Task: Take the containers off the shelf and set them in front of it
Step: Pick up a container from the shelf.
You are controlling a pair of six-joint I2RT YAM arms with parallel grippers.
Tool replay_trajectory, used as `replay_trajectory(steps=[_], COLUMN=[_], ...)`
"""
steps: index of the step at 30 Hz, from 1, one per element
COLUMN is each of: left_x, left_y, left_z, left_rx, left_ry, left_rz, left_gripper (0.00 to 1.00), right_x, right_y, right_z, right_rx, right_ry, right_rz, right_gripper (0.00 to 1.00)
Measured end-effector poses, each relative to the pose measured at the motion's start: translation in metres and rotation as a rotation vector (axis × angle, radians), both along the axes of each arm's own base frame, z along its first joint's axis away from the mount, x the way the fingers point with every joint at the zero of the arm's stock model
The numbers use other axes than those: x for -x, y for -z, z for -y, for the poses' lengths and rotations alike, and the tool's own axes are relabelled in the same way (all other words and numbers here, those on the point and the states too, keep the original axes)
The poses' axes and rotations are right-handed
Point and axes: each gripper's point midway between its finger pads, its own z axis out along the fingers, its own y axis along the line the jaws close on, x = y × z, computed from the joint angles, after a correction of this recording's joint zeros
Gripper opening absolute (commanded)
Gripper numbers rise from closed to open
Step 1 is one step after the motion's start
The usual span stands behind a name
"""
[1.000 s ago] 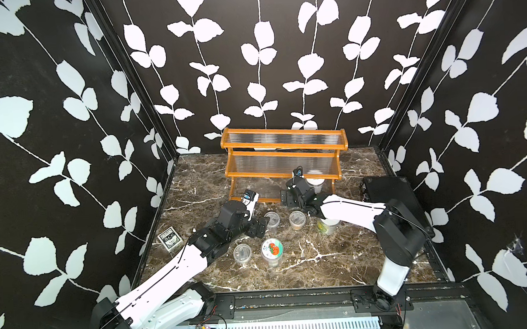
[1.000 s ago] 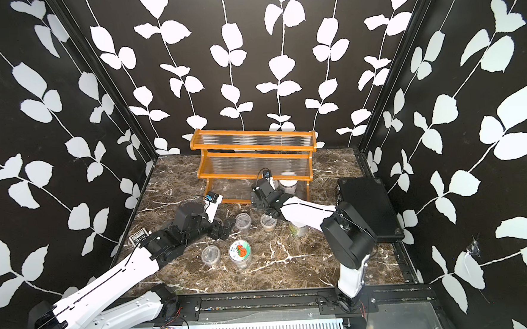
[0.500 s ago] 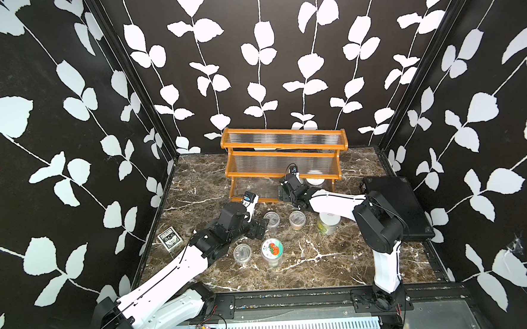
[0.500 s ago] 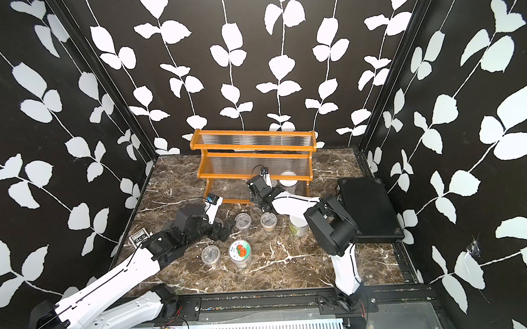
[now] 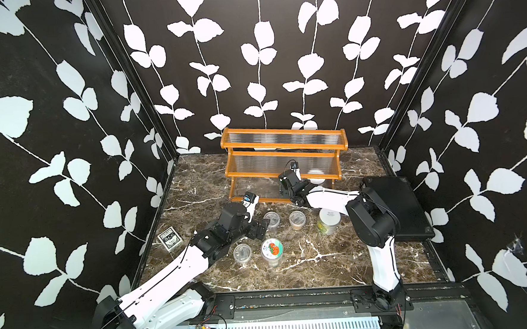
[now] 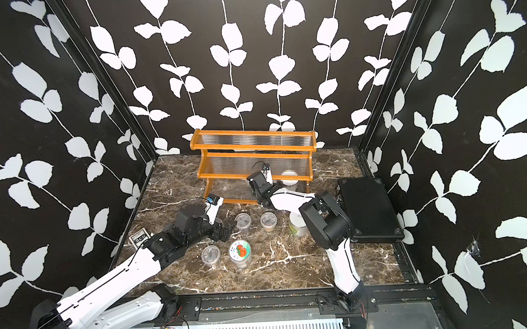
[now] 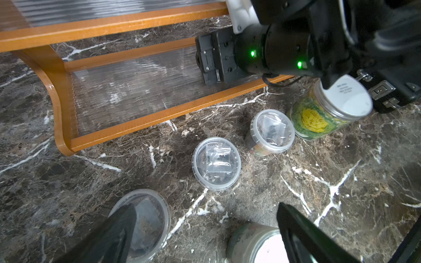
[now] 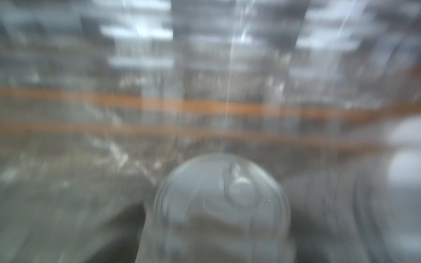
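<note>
Your right gripper [image 5: 285, 184] reaches into the shelf's [image 5: 282, 138] bottom tier at a can [image 8: 222, 200], jar [image 5: 316, 173] close by, grip too blurred to call, left gripper [image 5: 259, 229] wide open over the cups [image 5: 271, 219] on the desk [image 5: 323, 261]: next, square up, close, draw it out.

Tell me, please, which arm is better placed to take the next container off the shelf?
The right: the right gripper is at the shelf's lowest tier, near the white-lidded jar there, and its blurred wrist view shows a can close ahead. The left gripper hangs open over cups in front.
</note>
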Motion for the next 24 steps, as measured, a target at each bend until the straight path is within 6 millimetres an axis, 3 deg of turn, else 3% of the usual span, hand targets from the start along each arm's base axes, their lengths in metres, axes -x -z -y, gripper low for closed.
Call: replay_trajectory(steps=[11,24], left_x=[0.002,0.0], left_y=[0.006,0.012], left_z=[0.0,0.003], left_rx=[0.002,-0.003], left_ry=[0.0,0.005], left_rz=[-0.019,-0.031], left_gripper=[0.99,0.99], right_x=[-0.014,-0.008], right_y=[-0.004,-0.007], right_z=[0.004,0.004], right_rx=[0.008,0.007], right_ry=[0.025,-0.015], right_rz=[0.035,0.031], right_gripper=[0.72,0.65])
